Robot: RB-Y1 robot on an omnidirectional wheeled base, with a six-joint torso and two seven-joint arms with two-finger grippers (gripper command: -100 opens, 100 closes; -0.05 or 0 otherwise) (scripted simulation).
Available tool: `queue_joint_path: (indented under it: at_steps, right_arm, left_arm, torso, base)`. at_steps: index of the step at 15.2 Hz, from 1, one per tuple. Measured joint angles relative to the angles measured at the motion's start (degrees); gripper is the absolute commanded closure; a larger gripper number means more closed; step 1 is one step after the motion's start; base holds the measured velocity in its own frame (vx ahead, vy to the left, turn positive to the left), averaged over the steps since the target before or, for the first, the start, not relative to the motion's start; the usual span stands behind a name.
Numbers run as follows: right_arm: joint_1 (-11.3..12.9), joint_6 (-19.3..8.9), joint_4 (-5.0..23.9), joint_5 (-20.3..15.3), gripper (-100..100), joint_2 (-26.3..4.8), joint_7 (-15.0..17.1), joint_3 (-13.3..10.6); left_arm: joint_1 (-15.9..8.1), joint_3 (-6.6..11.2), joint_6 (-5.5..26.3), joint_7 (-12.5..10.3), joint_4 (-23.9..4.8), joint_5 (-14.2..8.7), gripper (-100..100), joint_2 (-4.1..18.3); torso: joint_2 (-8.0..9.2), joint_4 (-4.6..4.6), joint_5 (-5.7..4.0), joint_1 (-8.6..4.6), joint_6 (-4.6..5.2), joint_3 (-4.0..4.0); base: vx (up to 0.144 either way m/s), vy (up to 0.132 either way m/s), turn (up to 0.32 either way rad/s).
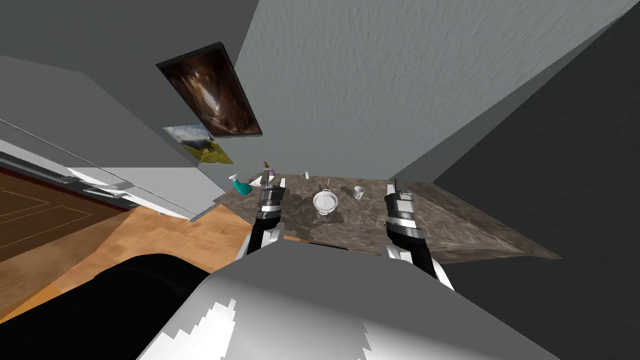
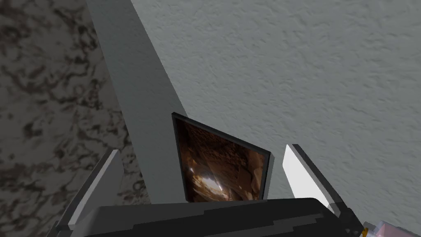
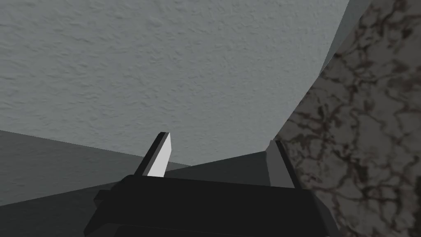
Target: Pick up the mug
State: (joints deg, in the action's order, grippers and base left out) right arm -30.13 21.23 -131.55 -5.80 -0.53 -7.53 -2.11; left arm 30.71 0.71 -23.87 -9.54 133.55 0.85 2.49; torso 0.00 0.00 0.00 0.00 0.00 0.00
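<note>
**Right gripper open over the counter, mug not yet approached**

The right gripper (image 3: 220,161) holds its two thin grey fingers apart with nothing between them; it hangs over the brown marbled stone counter (image 1: 456,222) and looks toward the grey wall, not toward the target. The left gripper (image 2: 203,177) is also spread wide and empty, over the other end of the counter.

The small white mug (image 1: 358,192) stands upright on the counter near the back wall, between the round white pot (image 1: 325,202) and the right gripper, and apart from both; a teal spray bottle (image 1: 240,184) stands by the left gripper.

I judge the reach to be the step in hand, and the right arm the nearer one. It should first tip the wrist down until the mug comes into its view, then come in from the side away from the pot. The handle is too small to read, so taking the body is safer; close only when both blades flank the mug.
</note>
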Motion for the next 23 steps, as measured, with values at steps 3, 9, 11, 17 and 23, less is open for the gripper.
queue_joint_path:
  at_steps: [3,9,11,17,23]
  right_arm:
    - [0.04,0.36,1.26,-0.22,-100,-2.63,0.34,0.27]
    - [-0.27,1.25,4.91,-1.03,-100,-9.73,1.7,1.15]
    - [-0.43,1.51,5.74,-1.25,-100,-11.73,2.02,1.31]
    - [-0.95,2.79,9.95,-1.83,-100,-18.84,3.66,2.61]
    - [-1.35,4.06,14.05,-2.59,-100,-25.45,4.94,3.44]
  left_arm:
    - [-0.01,0.0,0.0,0.0,0.0,0.0,0,0.0]
    - [-0.01,0.0,0.0,0.0,0.0,0.0,0,0.01]
    - [0.0,0.0,0.0,0.0,0.0,0.0,0,0.0]
    - [-0.01,0.0,0.0,0.0,0.0,0.0,0,0.01]
    - [-0.01,0.0,0.0,0.0,0.0,0.0,0,0.01]
  torso:
    - [0.26,0.05,-0.02,-0.1,-0.01,0.14]
    - [0.22,0.05,-0.06,-0.27,-0.03,0.13]
    - [0.14,0.04,-0.05,-0.23,0.0,0.09]
    - [0.14,0.03,-0.06,-0.28,-0.04,0.08]
    - [0.08,0.02,-0.06,-0.3,-0.05,0.05]
  base:
    - [-0.076,-0.025,0.113]
    - [-0.059,-0.051,0.182]
    - [-0.025,-0.031,0.107]
    - [-0.039,-0.047,0.188]
    - [-0.032,-0.046,0.179]
